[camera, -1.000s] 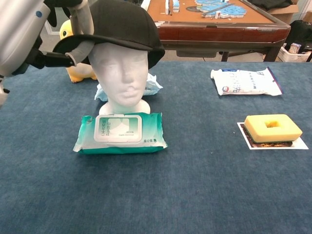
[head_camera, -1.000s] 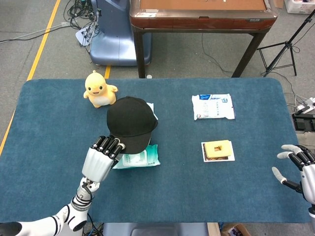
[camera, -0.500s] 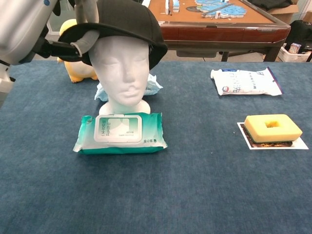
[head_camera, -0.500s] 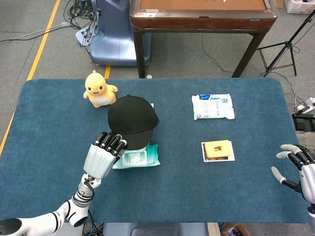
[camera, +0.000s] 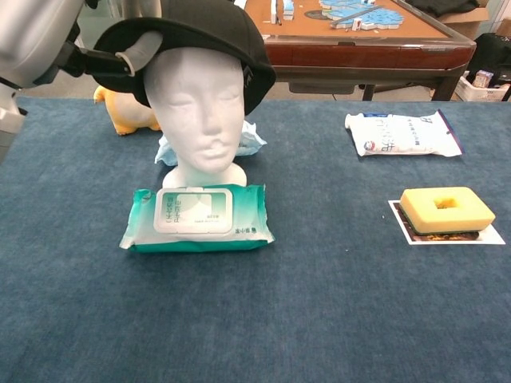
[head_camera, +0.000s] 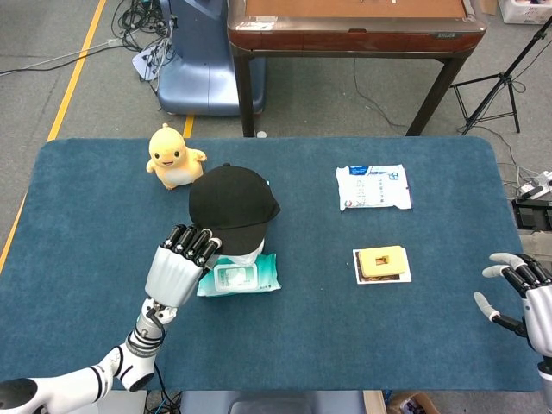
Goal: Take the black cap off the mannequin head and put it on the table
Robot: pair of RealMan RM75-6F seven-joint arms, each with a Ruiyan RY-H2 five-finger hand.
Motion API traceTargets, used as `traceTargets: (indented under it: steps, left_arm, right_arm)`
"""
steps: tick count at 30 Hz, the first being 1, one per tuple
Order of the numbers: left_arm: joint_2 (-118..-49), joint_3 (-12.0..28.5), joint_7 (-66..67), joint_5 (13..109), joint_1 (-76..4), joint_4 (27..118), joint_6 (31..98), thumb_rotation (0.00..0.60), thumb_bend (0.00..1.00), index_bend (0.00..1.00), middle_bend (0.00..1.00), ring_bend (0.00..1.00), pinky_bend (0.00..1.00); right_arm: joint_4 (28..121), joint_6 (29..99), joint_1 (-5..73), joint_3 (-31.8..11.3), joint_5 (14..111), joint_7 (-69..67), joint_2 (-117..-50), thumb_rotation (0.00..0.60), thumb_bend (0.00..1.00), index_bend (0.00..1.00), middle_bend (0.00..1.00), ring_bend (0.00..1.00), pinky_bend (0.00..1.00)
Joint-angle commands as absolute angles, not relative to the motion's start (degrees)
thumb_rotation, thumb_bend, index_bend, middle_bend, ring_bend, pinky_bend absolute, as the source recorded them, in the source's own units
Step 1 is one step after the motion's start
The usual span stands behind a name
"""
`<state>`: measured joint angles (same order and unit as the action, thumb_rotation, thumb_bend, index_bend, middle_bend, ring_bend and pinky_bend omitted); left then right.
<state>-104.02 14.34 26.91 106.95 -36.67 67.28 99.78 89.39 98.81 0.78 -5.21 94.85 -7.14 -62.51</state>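
Cap gripped at its brim by the robot's left hand, on the mannequin head.

Black cap (head_camera: 231,205) sits on the white mannequin head (camera: 196,104), which stands upright on the blue surface (head_camera: 78,224) just behind a green pack of wipes (camera: 197,217). Its brim juts toward the robot's left side, and the left hand (head_camera: 180,264) has its fingers (camera: 137,51) closed on that brim, so the cap extends to the robot's right of the hand, crown pointing up. In the chest view the brim looks raised off the forehead, suggesting the lift is under way. Right hand (head_camera: 526,296) hangs at the right edge of the surface, well apart, spread and holding nothing. Yellow duck toy (head_camera: 174,156) sits behind the head.
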Motion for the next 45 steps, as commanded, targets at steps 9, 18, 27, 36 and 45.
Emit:
traceTargets:
  steps: [9, 18, 27, 36, 45]
  left_arm:
    - [-102.9, 15.2, 28.1, 106.4, -37.9, 68.5, 98.7, 0.600, 0.38, 0.67, 0.64, 0.46, 0.54]
    - [-102.8, 17.1, 28.0, 104.4, -39.9, 66.5, 97.1, 0.600, 0.38, 0.67, 0.64, 0.46, 0.54]
    - [-101.6, 18.7, 28.0, 102.3, -40.7, 65.5, 97.1, 0.600, 0.38, 0.67, 0.64, 0.46, 0.54]
    - [-99.4, 20.2, 27.7, 99.8, -40.3, 66.5, 98.1, 0.600, 0.38, 0.67, 0.64, 0.46, 0.54]
    - [-96.6, 20.6, 27.4, 98.4, -39.0, 67.6, 99.9, 0.600, 0.38, 0.67, 0.64, 0.46, 0.54]
  right_arm:
    - [89.5, 98.6, 0.9, -5.1, 94.9, -6.8, -62.6, 0.600, 0.24, 0.46, 0.34, 0.28, 0.50]
    - [89.5, 98.2, 1.1, -5.1, 94.8, -6.6, -62.6, 0.600, 0.24, 0.46, 0.34, 0.28, 0.50]
    - [89.5, 98.1, 1.2, -5.1, 94.8, -6.5, -62.6, 0.600, 0.25, 0.46, 0.34, 0.28, 0.50]
    - [89.8, 97.4, 1.5, -4.9, 94.9, -5.5, -62.8, 0.600, 0.25, 0.46, 0.34, 0.28, 0.50]
    - [90.1, 97.3, 1.5, -4.8, 94.9, -5.3, -62.7, 0.600, 0.24, 0.46, 0.34, 0.28, 0.50]
